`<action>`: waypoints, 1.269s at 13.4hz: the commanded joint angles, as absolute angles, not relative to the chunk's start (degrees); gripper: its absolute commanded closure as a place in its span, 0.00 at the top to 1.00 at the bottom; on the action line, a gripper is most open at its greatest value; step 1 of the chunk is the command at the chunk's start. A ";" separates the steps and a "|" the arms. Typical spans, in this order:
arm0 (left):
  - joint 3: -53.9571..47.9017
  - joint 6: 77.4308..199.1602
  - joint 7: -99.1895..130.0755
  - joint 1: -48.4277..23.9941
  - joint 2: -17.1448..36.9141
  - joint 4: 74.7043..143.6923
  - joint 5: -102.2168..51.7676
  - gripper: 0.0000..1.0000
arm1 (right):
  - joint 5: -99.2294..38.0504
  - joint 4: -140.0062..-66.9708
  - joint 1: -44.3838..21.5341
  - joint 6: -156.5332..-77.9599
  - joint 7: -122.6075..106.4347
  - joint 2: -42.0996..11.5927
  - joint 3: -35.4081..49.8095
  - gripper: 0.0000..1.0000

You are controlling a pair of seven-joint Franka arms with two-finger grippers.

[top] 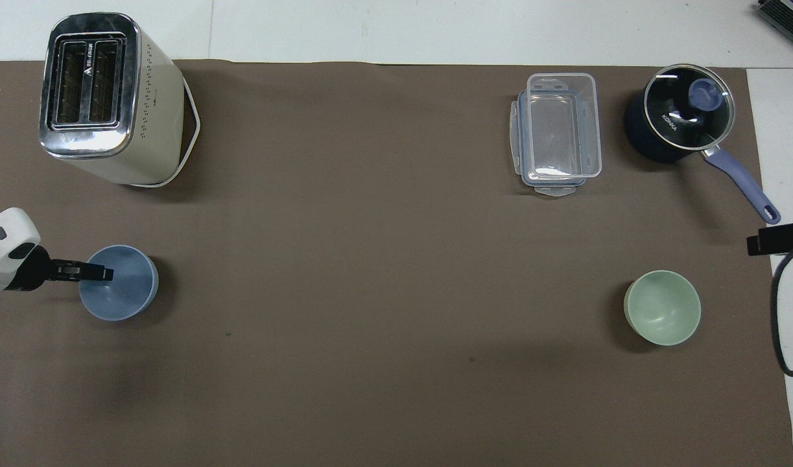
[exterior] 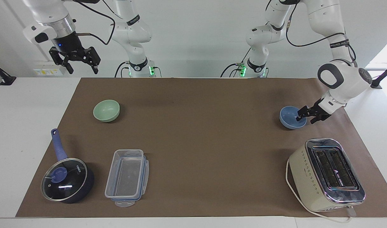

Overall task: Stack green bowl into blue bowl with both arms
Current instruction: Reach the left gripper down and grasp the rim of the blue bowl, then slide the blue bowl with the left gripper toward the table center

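The pale green bowl stands upright on the brown mat toward the right arm's end; it also shows in the overhead view. The periwinkle-blue bowl stands upright toward the left arm's end, also seen from overhead. My left gripper is low at the blue bowl's rim, open, one finger inside the bowl and one outside it; from overhead it reaches over the rim. My right gripper is open and empty, raised high above the right arm's end of the mat, well apart from the green bowl.
A cream toaster stands farther from the robots than the blue bowl. A dark blue lidded saucepan and a clear plastic container stand farther from the robots than the green bowl. The brown mat covers the table's middle.
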State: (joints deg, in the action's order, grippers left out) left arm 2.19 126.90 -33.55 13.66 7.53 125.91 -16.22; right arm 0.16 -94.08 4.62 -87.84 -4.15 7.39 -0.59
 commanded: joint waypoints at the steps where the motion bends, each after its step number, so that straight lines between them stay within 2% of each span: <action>1: 2.02 124.38 -38.05 15.20 5.89 127.62 -17.58 0.03 | 0.35 -93.78 5.01 -87.19 -3.87 7.65 -0.18 1.00; 6: 2.20 120.24 -38.23 14.86 4.75 127.18 -17.49 0.00 | 0.35 -93.78 5.01 -87.19 -3.87 7.65 -0.18 1.00; 10: 2.11 117.17 -36.66 12.49 0.36 127.26 -17.49 0.00 | 0.35 -93.78 5.01 -87.19 -3.87 7.65 -0.18 1.00; 13: 2.11 115.49 -27.81 4.43 -2.11 127.27 -17.40 0.00 | 0.35 -93.78 4.92 -87.19 -3.78 7.65 -0.18 1.00; 17: 1.93 121.97 -10.43 -8.22 -1.32 127.27 -16.87 0.00 | 0.53 -93.78 4.92 -87.19 -3.69 7.73 -0.18 1.00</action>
State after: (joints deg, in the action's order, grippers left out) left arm 1.07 118.13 -18.22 -2.01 -1.11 126.24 -16.83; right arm 0.16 -94.08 4.62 -87.84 -4.15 7.39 -0.59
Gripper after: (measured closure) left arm 0.952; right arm 0.000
